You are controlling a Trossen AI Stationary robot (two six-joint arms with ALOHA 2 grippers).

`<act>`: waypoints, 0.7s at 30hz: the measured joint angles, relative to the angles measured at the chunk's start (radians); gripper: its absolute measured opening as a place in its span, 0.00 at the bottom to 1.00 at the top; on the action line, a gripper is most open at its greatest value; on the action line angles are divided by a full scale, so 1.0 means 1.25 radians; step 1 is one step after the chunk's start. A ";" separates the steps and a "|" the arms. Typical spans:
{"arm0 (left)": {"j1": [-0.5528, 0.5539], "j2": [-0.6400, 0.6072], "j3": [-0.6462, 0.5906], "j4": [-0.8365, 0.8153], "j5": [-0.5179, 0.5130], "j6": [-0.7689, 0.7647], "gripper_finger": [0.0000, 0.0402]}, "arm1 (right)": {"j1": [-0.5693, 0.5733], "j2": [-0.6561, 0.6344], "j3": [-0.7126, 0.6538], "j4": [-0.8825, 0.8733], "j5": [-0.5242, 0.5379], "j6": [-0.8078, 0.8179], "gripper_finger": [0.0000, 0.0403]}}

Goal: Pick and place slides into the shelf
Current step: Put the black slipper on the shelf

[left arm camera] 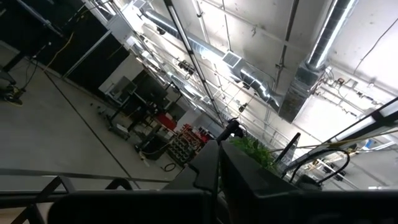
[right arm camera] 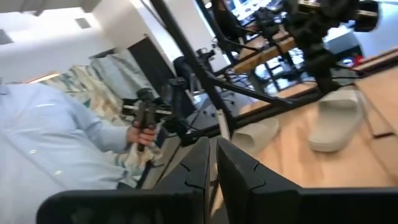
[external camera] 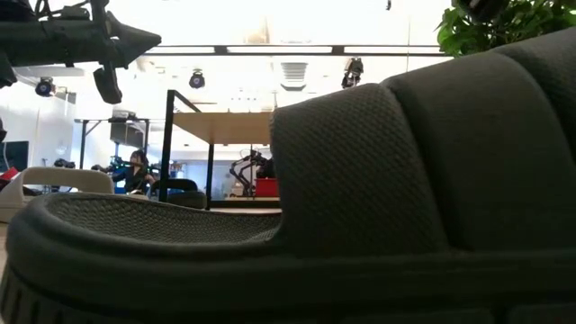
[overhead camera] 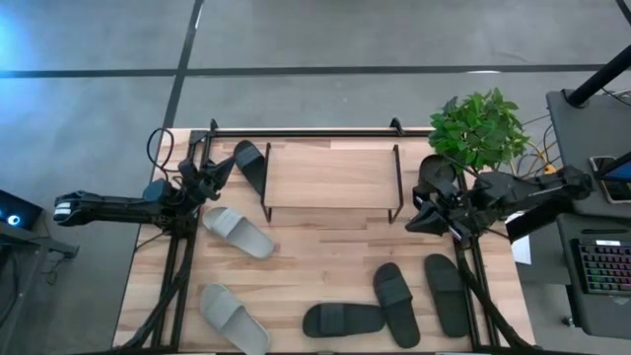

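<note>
The desk [overhead camera: 325, 266] carries the shelf [overhead camera: 330, 177] at its far edge. Left of the shelf, the left arm reaches in level, its left gripper [overhead camera: 219, 174] beside a dark slide [overhead camera: 250, 166], fingers pressed together. Right of the shelf hangs the right gripper [overhead camera: 414, 219], fingers together too. Two light slides [overhead camera: 237, 233] lie nearer than the shelf's left end, three dark slides [overhead camera: 396, 304] nearer than its right.

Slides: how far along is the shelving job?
Done: nothing; no slide on the shelf top. In hand: left gripper beside one dark slide at the shelf's left end. Left: two light slides, three dark slides on the table. Right gripper moves at its right end.
</note>
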 joint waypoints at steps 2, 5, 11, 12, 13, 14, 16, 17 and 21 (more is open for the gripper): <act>0.000 0.000 0.000 0.000 0.000 0.000 0.00 | 0.016 0.014 0.018 0.001 0.001 0.000 0.06; 0.000 0.000 0.000 0.000 0.000 0.000 0.00 | 0.034 0.037 0.046 0.007 0.002 0.000 0.06; 0.000 -0.002 0.000 0.000 -0.001 0.000 0.00 | 0.053 0.096 0.105 0.025 0.000 -0.020 0.06; 0.000 -0.002 0.000 0.000 -0.001 0.000 0.00 | 0.057 0.104 0.115 0.026 -0.003 -0.030 0.06; 0.000 -0.003 0.000 0.000 -0.001 0.000 0.00 | 0.061 0.109 0.124 0.026 -0.006 -0.039 0.06; 0.000 -0.004 0.000 0.000 -0.001 0.000 0.00 | 0.064 0.112 0.130 0.024 -0.006 -0.045 0.06; 0.000 -0.005 0.000 0.000 -0.001 -0.001 0.00 | 0.072 0.114 0.140 0.022 -0.009 -0.047 0.06; 0.000 -0.007 -0.001 0.000 -0.001 -0.001 0.00 | 0.077 0.112 0.143 0.022 -0.011 -0.047 0.06; 0.000 -0.018 -0.001 0.002 -0.001 -0.001 0.00 | 0.103 0.096 0.147 0.022 -0.024 -0.025 0.06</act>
